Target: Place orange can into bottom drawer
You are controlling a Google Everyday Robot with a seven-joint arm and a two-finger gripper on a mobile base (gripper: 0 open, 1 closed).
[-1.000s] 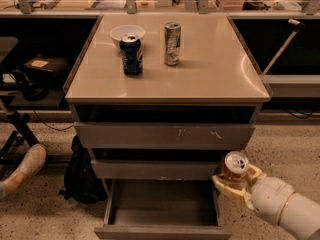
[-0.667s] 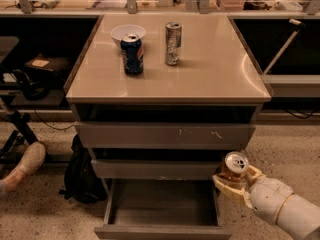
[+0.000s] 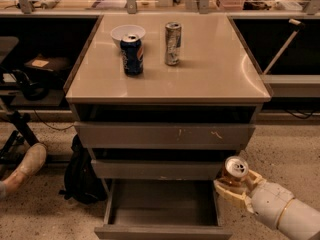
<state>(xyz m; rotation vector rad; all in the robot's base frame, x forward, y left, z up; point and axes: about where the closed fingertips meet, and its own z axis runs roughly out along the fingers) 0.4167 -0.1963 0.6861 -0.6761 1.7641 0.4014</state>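
Observation:
The orange can [image 3: 234, 170] is upright with its silver top showing, held in my gripper [image 3: 235, 185] at the lower right. The gripper is shut on the can, just off the right edge of the bottom drawer [image 3: 162, 230]. That drawer is pulled open below the two shallower drawers, and its grey inside looks empty. The can sits above and to the right of the drawer's opening.
A dark blue can [image 3: 132, 54], a slim silver can [image 3: 172, 43] and a white bowl [image 3: 127, 33] stand on the cabinet top [image 3: 215, 74]. A black bag [image 3: 80, 176] lies left of the cabinet, and a person's shoe [image 3: 25, 165] is at far left.

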